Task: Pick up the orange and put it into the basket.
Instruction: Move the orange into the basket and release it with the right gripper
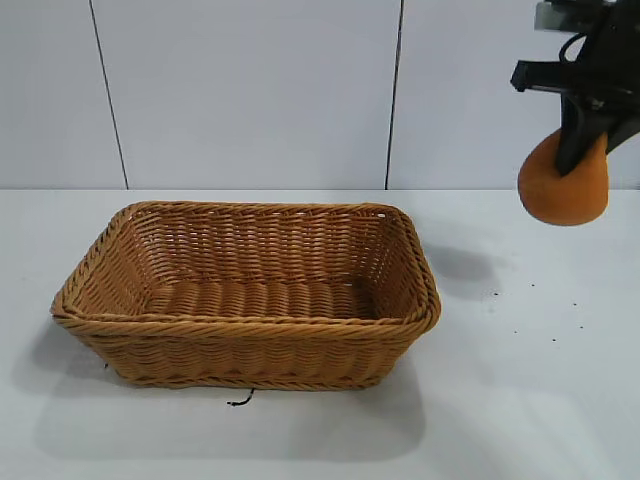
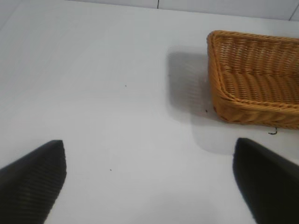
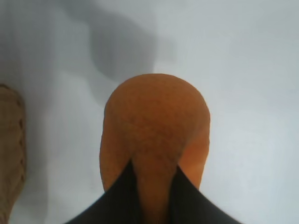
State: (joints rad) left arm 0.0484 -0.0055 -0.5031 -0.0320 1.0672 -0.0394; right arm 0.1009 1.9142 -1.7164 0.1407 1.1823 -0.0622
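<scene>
The orange [image 1: 563, 188] hangs in the air at the far right, well above the table and to the right of the basket [image 1: 250, 295]. My right gripper [image 1: 580, 150] is shut on it, pinching a fold of its soft top between the two black fingers [image 3: 119, 198]. From the right wrist the orange [image 3: 156, 126] fills the middle, with the basket's rim [image 3: 11, 140] at the edge. The tan wicker basket stands empty on the white table. My left gripper [image 2: 149, 182] is open over bare table, with the basket [image 2: 254, 79] off to one side.
A white table [image 1: 520, 400] runs under everything, with a few dark specks [image 1: 495, 295] to the right of the basket. A small dark scrap [image 1: 241, 400] lies by the basket's front edge. A pale panelled wall [image 1: 250, 90] closes the back.
</scene>
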